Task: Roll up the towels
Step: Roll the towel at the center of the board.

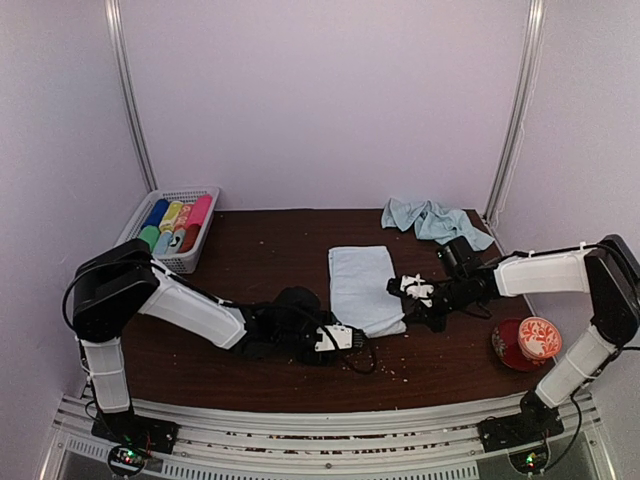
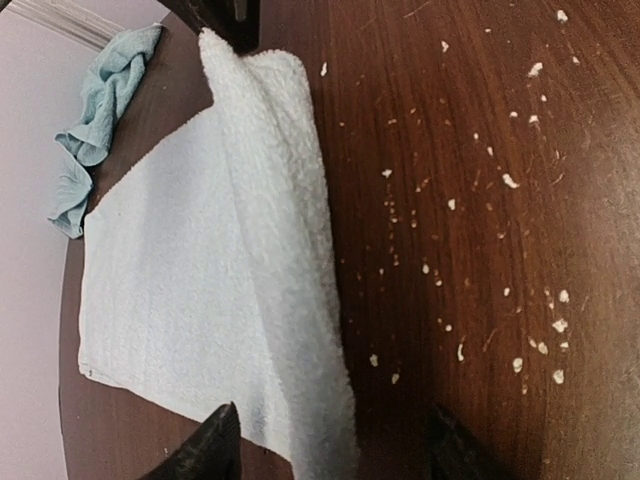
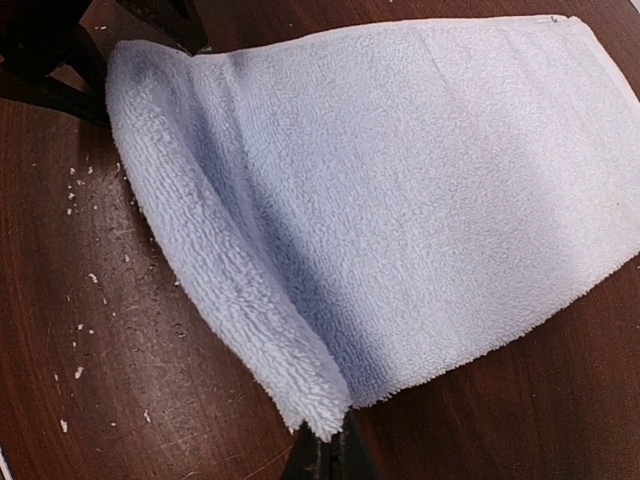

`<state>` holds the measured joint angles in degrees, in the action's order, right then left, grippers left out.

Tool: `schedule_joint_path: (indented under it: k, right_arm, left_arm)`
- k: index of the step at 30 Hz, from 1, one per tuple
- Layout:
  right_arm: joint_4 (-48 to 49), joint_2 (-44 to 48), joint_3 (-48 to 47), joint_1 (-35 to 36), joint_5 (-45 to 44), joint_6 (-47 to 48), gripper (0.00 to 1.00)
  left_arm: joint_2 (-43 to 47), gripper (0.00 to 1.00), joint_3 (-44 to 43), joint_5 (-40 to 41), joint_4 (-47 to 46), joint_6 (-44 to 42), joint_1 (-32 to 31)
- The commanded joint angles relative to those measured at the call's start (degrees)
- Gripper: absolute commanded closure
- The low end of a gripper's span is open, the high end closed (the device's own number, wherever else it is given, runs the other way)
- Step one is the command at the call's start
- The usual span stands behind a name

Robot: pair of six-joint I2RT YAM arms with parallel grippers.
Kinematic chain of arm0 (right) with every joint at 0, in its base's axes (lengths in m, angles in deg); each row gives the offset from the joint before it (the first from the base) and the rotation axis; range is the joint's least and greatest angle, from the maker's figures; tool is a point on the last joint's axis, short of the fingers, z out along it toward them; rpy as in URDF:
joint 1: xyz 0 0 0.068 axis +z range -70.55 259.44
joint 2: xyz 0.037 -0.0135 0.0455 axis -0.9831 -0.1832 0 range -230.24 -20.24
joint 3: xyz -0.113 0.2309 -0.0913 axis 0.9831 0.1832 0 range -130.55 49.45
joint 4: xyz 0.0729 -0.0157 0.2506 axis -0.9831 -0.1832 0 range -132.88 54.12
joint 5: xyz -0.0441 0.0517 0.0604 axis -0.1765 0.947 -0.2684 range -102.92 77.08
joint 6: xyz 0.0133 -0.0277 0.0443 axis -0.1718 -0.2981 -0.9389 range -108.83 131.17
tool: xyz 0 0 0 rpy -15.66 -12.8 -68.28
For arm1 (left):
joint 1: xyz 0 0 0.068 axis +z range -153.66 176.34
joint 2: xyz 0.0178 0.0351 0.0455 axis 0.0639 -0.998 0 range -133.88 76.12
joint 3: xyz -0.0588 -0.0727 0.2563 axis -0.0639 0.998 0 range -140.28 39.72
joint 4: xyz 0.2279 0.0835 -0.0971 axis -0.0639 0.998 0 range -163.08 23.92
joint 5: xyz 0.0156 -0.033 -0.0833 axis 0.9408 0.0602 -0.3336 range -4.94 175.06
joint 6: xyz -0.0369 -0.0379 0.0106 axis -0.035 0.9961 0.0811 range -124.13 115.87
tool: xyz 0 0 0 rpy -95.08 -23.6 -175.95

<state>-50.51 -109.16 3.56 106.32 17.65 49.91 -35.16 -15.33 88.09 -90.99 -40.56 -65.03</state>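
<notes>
A pale light-blue towel [image 1: 360,282] lies flat on the middle of the dark wood table, and its near edge is folded over into a first turn [image 2: 285,250]. My left gripper [image 1: 358,336] is open; its dark fingertips [image 2: 215,445] straddle one end of the folded edge [image 2: 330,455]. My right gripper [image 1: 412,291] is shut on the other corner of the fold [image 3: 335,455] and lifts it slightly. A second pale blue towel [image 1: 432,220] lies crumpled at the back right; it also shows in the left wrist view [image 2: 100,110].
A white basket [image 1: 150,215] with bright coloured rolls stands at the back left. A red dish with a patterned lid [image 1: 528,342] sits at the near right. Pale lint crumbs [image 2: 510,180] are scattered over the table in front of the towel.
</notes>
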Motion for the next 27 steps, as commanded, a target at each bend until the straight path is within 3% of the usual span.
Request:
schedule_joint_path:
  k: [1,4,7,27]
  right_arm:
    - [-0.1,-1.5,-1.5,-1.2,-0.5,-2.3,1.0]
    - [0.4,-1.9,-1.7,-1.5,-1.4,-2.9,1.0]
    - [0.9,-2.3,-1.9,-1.6,-2.3,-3.6,1.0]
    - [2.7,-4.9,-3.2,-1.8,-6.2,-6.9,1.0]
  left_arm:
    - [-1.5,0.41,-0.3,1.3,-1.9,-0.2,-0.2]
    - [-1.5,0.48,-0.2,1.2,-2.6,0.3,-0.2]
    - [-1.2,0.49,-0.3,0.6,-2.6,1.6,0.2]
    - [3.9,0.29,-3.4,-10.3,-2.2,16.1,5.0]
